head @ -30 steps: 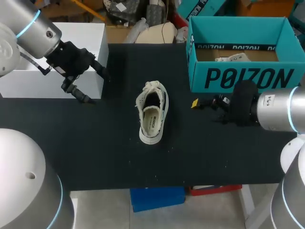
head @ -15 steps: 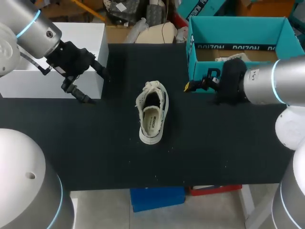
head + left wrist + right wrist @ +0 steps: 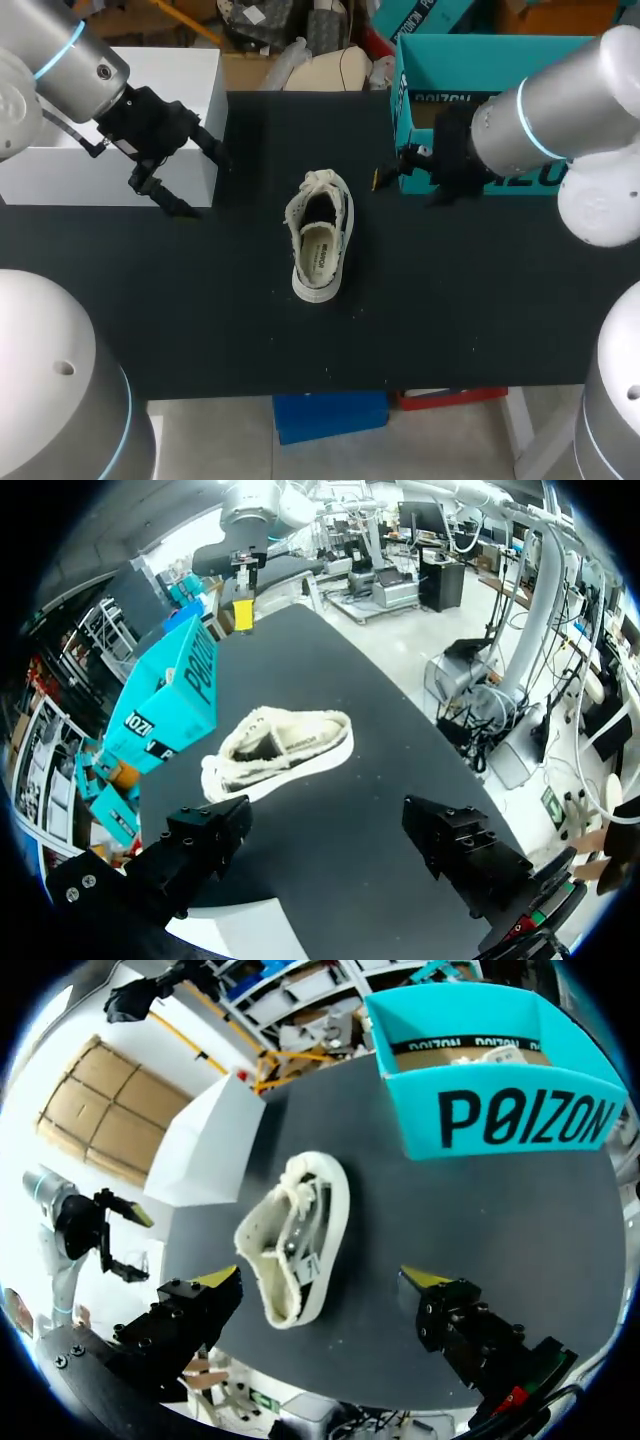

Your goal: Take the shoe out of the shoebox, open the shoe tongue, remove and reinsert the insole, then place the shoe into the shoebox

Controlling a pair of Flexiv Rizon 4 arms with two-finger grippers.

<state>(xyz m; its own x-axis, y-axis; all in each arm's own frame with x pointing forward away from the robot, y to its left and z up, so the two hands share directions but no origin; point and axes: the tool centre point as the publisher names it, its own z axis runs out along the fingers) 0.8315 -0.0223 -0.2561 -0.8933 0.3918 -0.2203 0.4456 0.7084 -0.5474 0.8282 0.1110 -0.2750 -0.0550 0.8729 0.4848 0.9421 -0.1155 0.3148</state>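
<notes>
A white low sneaker (image 3: 320,238) lies on its sole in the middle of the black table (image 3: 200,320), opening up, laces end toward the back. The teal shoebox (image 3: 520,55) stands open at the back right, partly hidden by my right arm. My right gripper (image 3: 392,166) hangs open just left of the box's front corner, right of the shoe and clear of it. In the right wrist view the sneaker (image 3: 295,1235) lies ahead of and below the open gripper (image 3: 322,1278). My left gripper (image 3: 195,178) stands open at the far left; its own view shows the sneaker (image 3: 280,750) ahead of its empty fingers (image 3: 210,830).
A white box (image 3: 170,70) stands at the back left, right behind my left gripper. Inside the shoebox (image 3: 500,1110) lies something pale (image 3: 490,1055). The table's front half holds nothing but the shoe's heel end.
My right arm has swung to the left, from in front of the shoebox to beside its front left corner, nearer the shoe. Left arm and shoe are unmoved.
</notes>
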